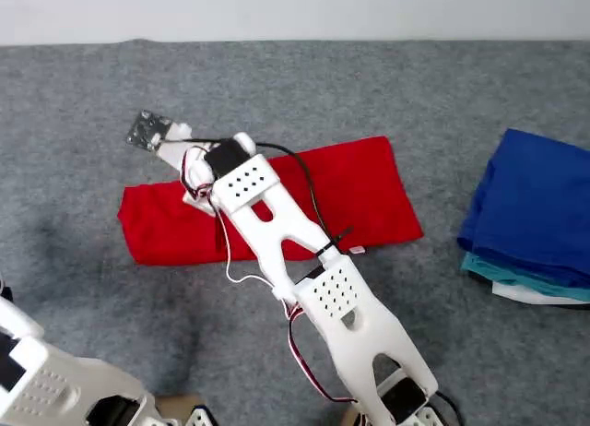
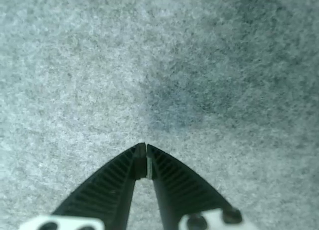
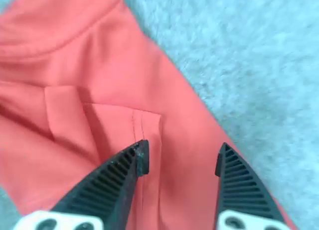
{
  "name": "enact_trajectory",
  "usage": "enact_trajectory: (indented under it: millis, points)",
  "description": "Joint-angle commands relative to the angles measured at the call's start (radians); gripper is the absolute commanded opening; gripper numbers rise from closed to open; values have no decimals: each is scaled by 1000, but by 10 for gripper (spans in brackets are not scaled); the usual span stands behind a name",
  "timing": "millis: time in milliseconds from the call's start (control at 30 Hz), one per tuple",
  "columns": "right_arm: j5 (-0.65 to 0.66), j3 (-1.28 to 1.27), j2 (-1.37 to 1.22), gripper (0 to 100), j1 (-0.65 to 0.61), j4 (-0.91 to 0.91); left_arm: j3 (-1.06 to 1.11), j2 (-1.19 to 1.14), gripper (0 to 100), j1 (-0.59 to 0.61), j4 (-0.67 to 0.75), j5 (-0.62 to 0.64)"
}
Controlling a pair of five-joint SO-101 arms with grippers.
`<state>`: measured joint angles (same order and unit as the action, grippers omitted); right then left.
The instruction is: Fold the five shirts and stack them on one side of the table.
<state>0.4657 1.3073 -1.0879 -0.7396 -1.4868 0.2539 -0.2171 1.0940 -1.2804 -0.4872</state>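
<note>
From above, the red shirt [image 1: 359, 191] lies mid-table as a long folded strip, and the stack [image 1: 535, 214] of folded shirts sits at the right edge. Up close, the right gripper [image 3: 182, 160] is spread wide over the red cloth, holding nothing. The left gripper [image 2: 146, 155] is pinched closed above the bare grey mat [image 2: 75, 65].

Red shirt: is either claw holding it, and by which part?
Nothing is held. The right gripper hangs open over the red shirt; the left gripper is shut, empty.
</note>
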Motion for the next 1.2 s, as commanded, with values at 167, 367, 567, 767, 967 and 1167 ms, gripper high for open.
enact_trajectory:
  millis: [167,367,567,767,967,1167]
  points:
    - [-5,244,24,136,-64,-305,-18,3,6,-14,11,6]
    - [-9,143,101,21,-140,-312,-18,3,6,-46,11,6]
    - [-8,-199,277,10,-226,-309,-21,3,6,-38,11,6]
    - [-5,-348,271,10,-249,-239,-19,3,6,-46,23,6]
    - [101,-345,136,10,-130,12,-18,2,6,-43,28,6]
    - [107,-169,116,10,-47,223,-16,2,6,-40,26,6]
